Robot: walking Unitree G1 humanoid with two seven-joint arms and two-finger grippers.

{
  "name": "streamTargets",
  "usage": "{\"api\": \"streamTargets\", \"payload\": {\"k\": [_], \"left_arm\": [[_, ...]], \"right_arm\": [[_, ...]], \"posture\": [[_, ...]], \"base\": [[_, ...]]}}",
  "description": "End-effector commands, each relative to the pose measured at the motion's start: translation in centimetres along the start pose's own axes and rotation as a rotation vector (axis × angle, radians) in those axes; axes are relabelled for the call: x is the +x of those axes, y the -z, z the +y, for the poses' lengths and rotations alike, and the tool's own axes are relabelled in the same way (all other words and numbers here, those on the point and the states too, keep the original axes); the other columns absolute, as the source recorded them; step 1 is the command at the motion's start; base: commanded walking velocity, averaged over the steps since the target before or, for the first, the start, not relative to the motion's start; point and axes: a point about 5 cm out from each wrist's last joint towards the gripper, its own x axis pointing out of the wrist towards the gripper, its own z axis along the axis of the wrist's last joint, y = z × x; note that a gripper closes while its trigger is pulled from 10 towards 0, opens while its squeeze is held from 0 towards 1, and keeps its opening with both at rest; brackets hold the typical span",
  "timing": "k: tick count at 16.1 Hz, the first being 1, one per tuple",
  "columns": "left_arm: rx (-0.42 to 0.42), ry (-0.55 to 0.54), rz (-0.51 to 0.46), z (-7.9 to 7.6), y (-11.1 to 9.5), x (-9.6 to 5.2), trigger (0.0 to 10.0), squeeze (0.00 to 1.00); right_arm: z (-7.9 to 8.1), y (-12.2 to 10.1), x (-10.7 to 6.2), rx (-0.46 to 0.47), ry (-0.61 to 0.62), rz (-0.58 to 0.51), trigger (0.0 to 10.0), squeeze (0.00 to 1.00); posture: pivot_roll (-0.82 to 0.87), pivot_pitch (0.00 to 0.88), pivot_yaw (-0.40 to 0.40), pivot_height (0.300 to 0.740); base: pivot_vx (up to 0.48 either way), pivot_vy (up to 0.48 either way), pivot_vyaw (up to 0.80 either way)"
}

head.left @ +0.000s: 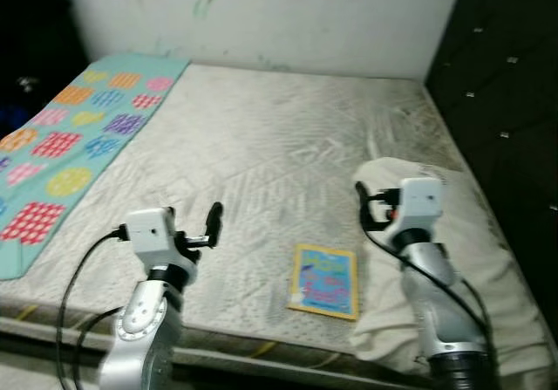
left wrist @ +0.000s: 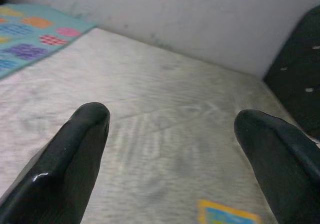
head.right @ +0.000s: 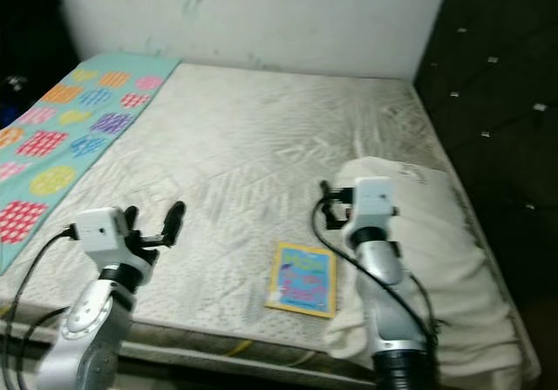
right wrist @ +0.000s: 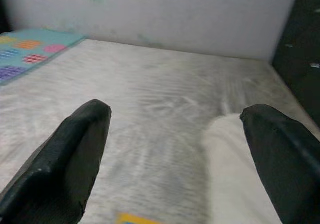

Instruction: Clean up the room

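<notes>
Bare mattress with book, pillow, patterned blanket.

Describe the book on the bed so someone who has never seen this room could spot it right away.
Start at the bare grey-white mattress against the pale wall. Near its front edge, just left of the rumpled white pillow, lies a thin flat book. Its yellow border around a bright blue cover marks it out from the plain bedding beside it.
</notes>
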Motion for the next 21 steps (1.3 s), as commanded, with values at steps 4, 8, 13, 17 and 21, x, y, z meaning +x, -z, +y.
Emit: {"api": "streamTargets", "payload": {"k": [4,8,13,17,21], "left_arm": [[-0.005,0.011,0.009,-0.25,0.08,0.06,10.0,0.0],[-0.003,0.017,0.005,-0.3,-0.06,0.25,10.0,0.0],[-0.006,0.013,0.006,-0.36,-0.06,0.16,10.0,0.0],[-0.01,0.013,0.006,-0.39,-0.07,0.19,10.0,0.0],[-0.011,0.017,0.011,-0.5,0.0,0.24,10.0,0.0]], "right_arm": [[-1.01,-0.37,-0.23,-0.02,0.032,-0.029,10.0,0.0],[-0.97,-0.19,-0.3,-0.017,0.031,-0.015,10.0,0.0],[-0.66,-0.23,-0.31,-0.001,0.015,-0.014,10.0,0.0],[-0.67,-0.06,-0.41,0.008,0.01,-0.001,10.0,0.0],[-0.62,0.22,-0.56,0.003,0.003,0.013,10.0,0.0]], "posture": [[-0.07,0.0,-0.013,0.74],[-0.08,0.0,-0.011,0.74],[-0.07,0.0,-0.015,0.74],[-0.08,0.0,-0.015,0.74],[-0.08,0.0,-0.016,0.74]], "base": [[0.0,0.48,0.0],[0.0,0.48,0.0],[0.0,0.48,0.0],[0.0,0.48,0.0],[0.0,0.48,0.0]]}}
